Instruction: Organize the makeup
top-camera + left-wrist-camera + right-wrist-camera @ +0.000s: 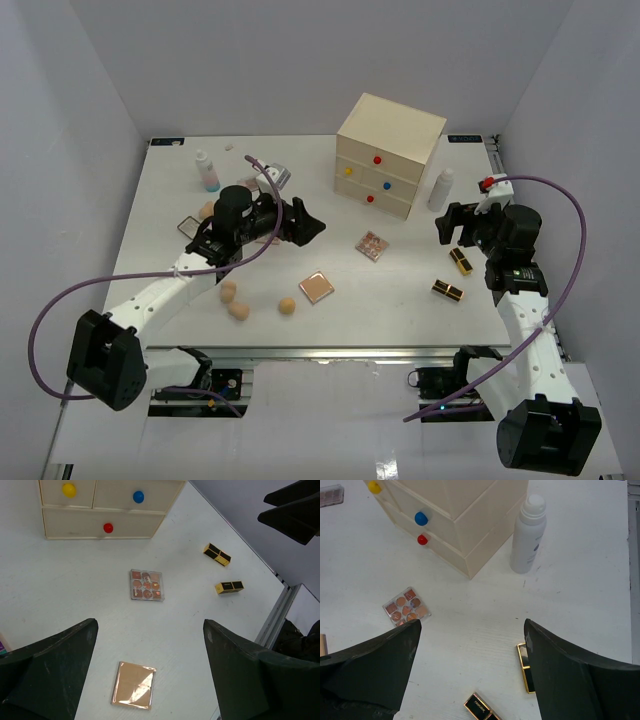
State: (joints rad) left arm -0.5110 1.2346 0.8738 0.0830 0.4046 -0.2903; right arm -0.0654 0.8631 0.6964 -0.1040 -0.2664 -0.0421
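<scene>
- We find the far lipstick tube (460,261) flat on the white bench (390,318), long axis slanting far-left to near-right. The near lipstick tube (448,290) lies almost crosswise. Both are black with gold trim and square-sided.
- The cream chest (390,150) stands with four drawers shut, contents hidden. A white bottle (440,188) stands upright just beside it.
- A clear nine-pan palette (372,245) and a glossy peach compact (317,287) lie flat mid-bench. Rounded tan sponges (238,310) sit toward the left.
- The left jaws and the right jaws both gape wide above the bench, holding nothing.
</scene>
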